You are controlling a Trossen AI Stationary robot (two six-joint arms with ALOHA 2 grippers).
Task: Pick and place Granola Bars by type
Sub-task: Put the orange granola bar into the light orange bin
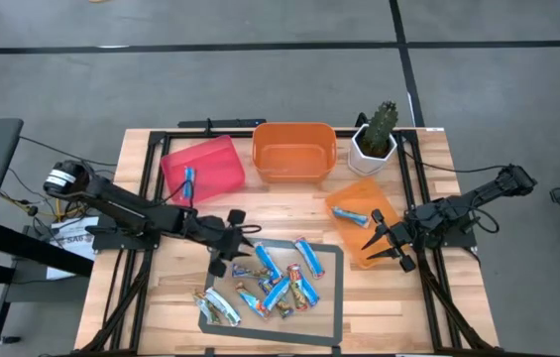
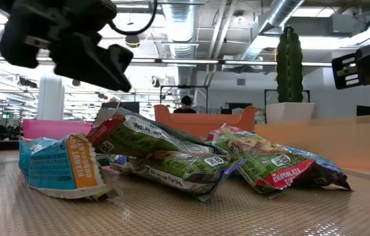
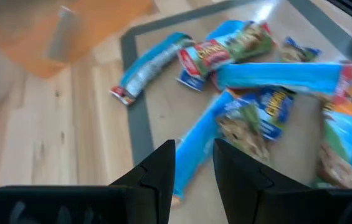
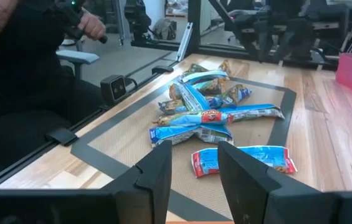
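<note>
Several granola bars (image 1: 278, 283) lie in a loose pile on a grey mat (image 1: 331, 260); most have blue wrappers, some green or red. One blue bar (image 1: 351, 213) lies in a flat orange tray (image 1: 371, 230), and another (image 1: 188, 183) lies in a red bin (image 1: 203, 169). My left gripper (image 1: 252, 244) hovers open at the mat's far left corner. In its wrist view its fingers (image 3: 194, 163) stand above a long blue bar (image 3: 195, 140) that lies flat on the mat. My right gripper (image 1: 371, 248) is open over the orange tray's near edge and holds nothing (image 4: 194, 165).
An orange bin (image 1: 294, 151) and a potted cactus (image 1: 377, 134) stand along the far edge. Black frame rails run down both sides of the table. A person (image 4: 14, 68) sits beyond the table's near left side. Bare wood lies between the bins and the mat.
</note>
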